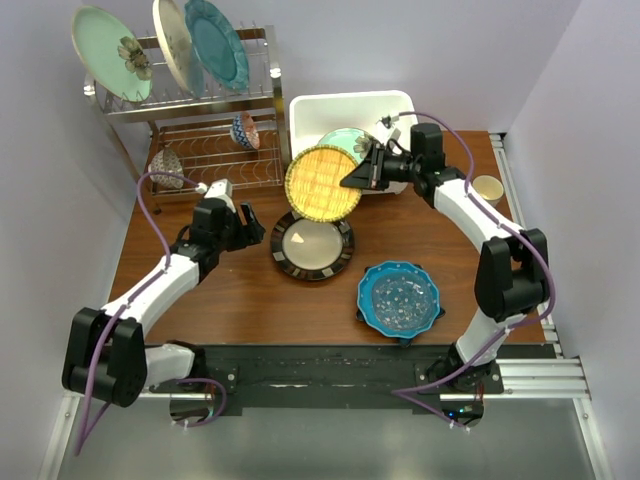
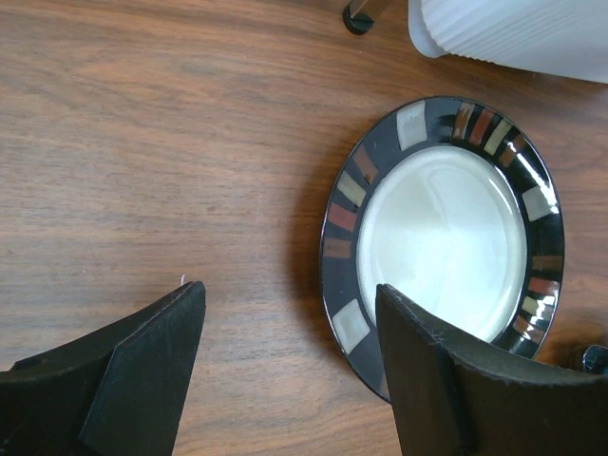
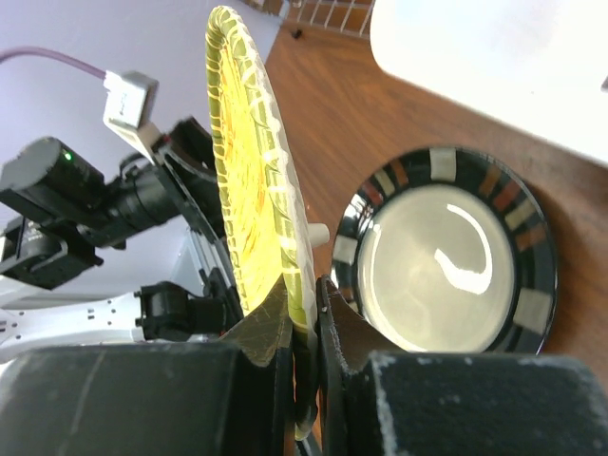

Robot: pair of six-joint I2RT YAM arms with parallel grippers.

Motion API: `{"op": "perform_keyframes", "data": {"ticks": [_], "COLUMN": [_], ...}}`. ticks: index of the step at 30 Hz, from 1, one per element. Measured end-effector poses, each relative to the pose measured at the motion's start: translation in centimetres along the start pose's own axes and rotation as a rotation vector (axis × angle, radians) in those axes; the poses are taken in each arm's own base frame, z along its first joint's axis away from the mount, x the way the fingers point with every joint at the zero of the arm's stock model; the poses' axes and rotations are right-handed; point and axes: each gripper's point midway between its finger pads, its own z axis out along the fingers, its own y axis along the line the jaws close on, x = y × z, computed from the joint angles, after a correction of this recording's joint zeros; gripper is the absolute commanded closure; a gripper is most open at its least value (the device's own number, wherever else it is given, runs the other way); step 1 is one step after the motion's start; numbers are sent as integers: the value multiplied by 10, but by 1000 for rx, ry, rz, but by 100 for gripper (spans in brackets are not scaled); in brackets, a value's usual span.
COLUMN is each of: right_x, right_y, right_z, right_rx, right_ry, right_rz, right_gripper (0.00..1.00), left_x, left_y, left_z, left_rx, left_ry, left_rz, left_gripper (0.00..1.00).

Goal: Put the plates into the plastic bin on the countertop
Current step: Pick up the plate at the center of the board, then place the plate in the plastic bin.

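The countertop [image 2: 142,142] is wood-grain with a low sheen. The dark-rimmed plate [image 2: 442,237] is glossy glazed ceramic. The yellow-orange plate [image 3: 249,190] is shiny, with a woven-looking relief. The bin [image 2: 513,33] is white plastic, ribbed on 1 wall. The dish rack [image 1: 200,104] is bright chrome wire. The left gripper [image 2: 290,288] has 2 matt black fingers [image 2: 152,361].

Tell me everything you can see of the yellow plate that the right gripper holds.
The yellow plate is round, glossy, with a scalloped rim, a fine grid pattern on its face and pale marks along the edge. The right gripper is shut on its rim and holds it almost on edge in the air, above the countertop, just before the plastic bin. The dark-rimmed plate lies flat below it, apart.
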Motion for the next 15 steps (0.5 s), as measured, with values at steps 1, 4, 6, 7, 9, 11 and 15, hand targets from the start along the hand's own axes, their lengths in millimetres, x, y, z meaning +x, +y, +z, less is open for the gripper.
{"op": "perform_keyframes", "data": {"ticks": [1, 4, 6, 7, 9, 11, 15], "right_x": [-4, -13, -19, -22, -29, -35, -52], "right_y": [0, -2, -6, -9, -15, -21, -32], "right_z": [1, 3, 5, 5, 5, 5, 7], "right_rx": [0, 3, 5, 8, 11, 11, 13], "right_ry": [-5, -16, -23, -29, -42, -56, -86], "right_rz": [-2, 8, 20, 33, 61, 86, 129], "right_gripper": [100, 100, 100, 100, 100, 100, 100], "left_x": [0, 2, 3, 4, 5, 7, 11], "left_y": [0, -1, -1, -1, -1, -1, -2], "left_z": [1, 1, 2, 2, 3, 3, 4], "left_rx": [3, 9, 11, 11, 15, 19, 31], "left_ry": [2, 6, 9, 11, 13, 18, 36], "left_rz": [1, 2, 3, 3, 6, 6, 5], "left_gripper": [23, 23, 23, 23, 23, 23, 23]}}
